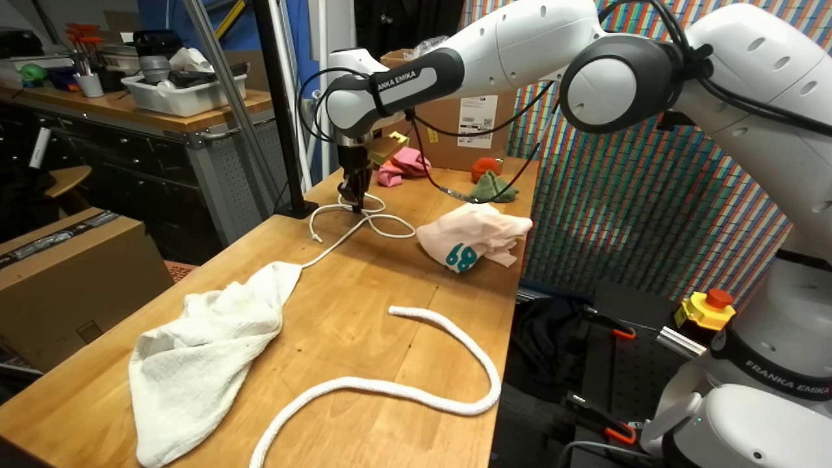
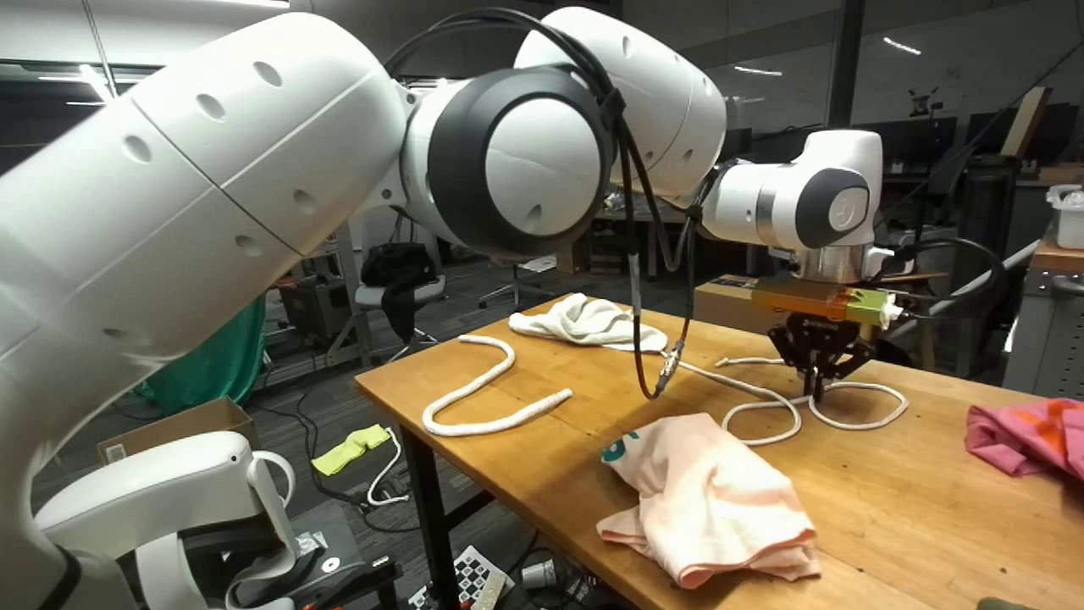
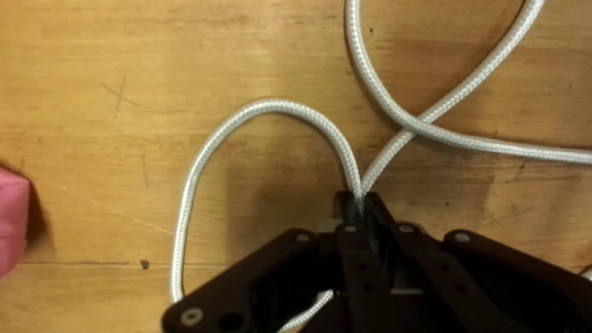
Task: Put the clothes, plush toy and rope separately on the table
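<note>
Pinching thin cord (image 3: 273,105) — gripper (image 3: 357,197) clamped on it, low at table (image 1: 351,312). From gripper, in exterior view: cream cloth (image 1: 201,357) seven o'clock, thick rope (image 1: 448,404) five, apart. Thick rope seemingly done; thin cord meets cream cloth — parting likely left.

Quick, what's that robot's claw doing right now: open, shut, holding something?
Gripper: closed, holding the thin white rope pinched between its fingertips.

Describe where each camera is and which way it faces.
Exterior view: near the cream cloth, looking along the table; arm and base show.
Exterior view: arm's side, looking across the table past the peach cloth; arm in foreground.
Wrist view: above thin white cord, facing down; gripper shows.
Both exterior views share the thick rope.
</note>
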